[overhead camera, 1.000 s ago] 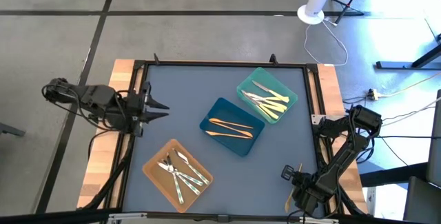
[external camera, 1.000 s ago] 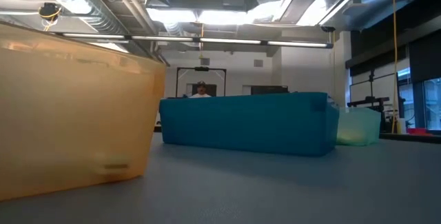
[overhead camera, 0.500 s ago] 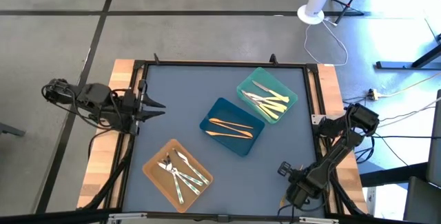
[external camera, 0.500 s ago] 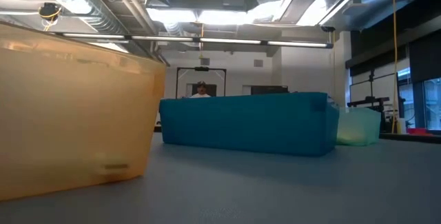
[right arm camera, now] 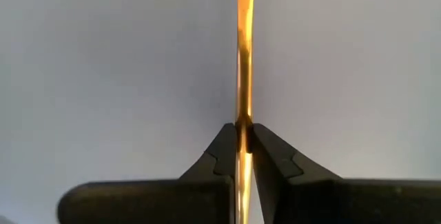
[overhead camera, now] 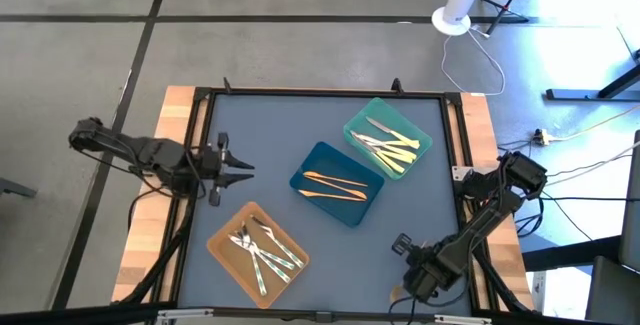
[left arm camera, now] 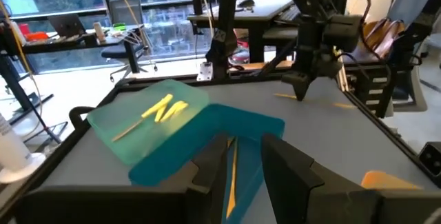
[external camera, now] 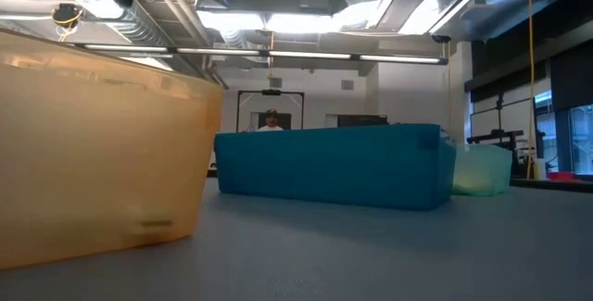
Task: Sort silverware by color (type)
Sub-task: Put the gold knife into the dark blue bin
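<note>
Near the table's front-right corner: right gripper (overhead camera: pixel 408 287) sits low over the mat, jaws pinched tight on a thin orange utensil (right arm camera: pixel 242 58) that runs straight out between the fingers (right arm camera: pixel 224 148) in the right wrist view. Can't tell if it's a fork, knife or spoon.
Left edge of the table: left gripper (overhead camera: pixel 240 168) hangs just inside the frame, pointing toward the middle, jaws a little apart and holding nothing.
Blue tray (overhead camera: pixel 338 183): dead center of the table, three orange pieces (overhead camera: pixel 333 185) lying in it.
Teal tray (overhead camera: pixel 389 137): touching the blue one on its back-right side, with yellow pieces (overhead camera: pixel 398 151) and a couple of silvery ones (overhead camera: pixel 373 133) mixed in.
Orange tray (overhead camera: pixel 257 255): toward the front-left corner, well apart from the other two, full of the white/clear silverware (overhead camera: pixel 257 246) in a crossed pile.
Low view: orange tray wall (external camera: pixel 102 144) fills the near side, blue tray (external camera: pixel 334 166) behind it, teal tray (external camera: pixel 482 171) peeking out past that.
Background: a person (external camera: pixel 270 120) way back in the room, mostly hidden by the blue tray.
</note>
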Available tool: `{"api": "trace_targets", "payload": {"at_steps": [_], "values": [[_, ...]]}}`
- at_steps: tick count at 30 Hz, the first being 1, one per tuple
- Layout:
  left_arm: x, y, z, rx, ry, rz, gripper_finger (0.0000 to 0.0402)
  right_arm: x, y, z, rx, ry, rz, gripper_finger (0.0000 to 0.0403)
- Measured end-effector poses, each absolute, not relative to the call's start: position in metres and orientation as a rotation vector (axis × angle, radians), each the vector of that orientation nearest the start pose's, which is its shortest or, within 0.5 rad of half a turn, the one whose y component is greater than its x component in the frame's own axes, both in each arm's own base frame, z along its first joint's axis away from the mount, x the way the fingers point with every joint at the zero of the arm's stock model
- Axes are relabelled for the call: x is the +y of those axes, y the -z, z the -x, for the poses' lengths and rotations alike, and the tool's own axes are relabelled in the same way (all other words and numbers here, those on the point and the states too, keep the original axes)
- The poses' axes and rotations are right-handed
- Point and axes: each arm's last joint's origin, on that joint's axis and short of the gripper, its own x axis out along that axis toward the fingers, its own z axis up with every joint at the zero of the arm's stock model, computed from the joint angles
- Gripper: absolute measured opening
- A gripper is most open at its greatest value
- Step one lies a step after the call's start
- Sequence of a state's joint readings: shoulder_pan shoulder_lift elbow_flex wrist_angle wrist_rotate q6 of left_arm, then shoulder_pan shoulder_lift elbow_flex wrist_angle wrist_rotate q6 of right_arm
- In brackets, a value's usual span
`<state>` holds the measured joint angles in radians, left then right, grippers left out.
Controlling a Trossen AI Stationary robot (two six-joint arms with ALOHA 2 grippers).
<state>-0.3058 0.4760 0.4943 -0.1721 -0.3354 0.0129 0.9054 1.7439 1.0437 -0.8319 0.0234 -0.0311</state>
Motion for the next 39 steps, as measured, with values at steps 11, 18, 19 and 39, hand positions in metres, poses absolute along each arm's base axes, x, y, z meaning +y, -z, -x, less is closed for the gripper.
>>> {"api": "trace_targets", "payload": {"at_steps": [11,18,19,39], "values": [[-0.024,-0.235,-0.116,-0.004,-0.067,-0.085,0.0084,0.226,-0.179,-0.216,1.345,-0.656,0.629,0.0021],[-0.017,-0.214,-0.112,-0.012,-0.106,-0.086,0.0084,0.211,-0.194,-0.244,1.315,-0.584,0.546,0.0021],[-0.016,-0.210,-0.111,-0.013,-0.107,-0.085,0.0084,0.209,-0.196,-0.247,1.307,-0.565,0.544,0.0020],[-0.005,-0.172,-0.100,-0.053,-0.144,-0.068,0.0084,0.169,-0.270,-0.303,1.196,-0.396,0.393,0.0004]]}}
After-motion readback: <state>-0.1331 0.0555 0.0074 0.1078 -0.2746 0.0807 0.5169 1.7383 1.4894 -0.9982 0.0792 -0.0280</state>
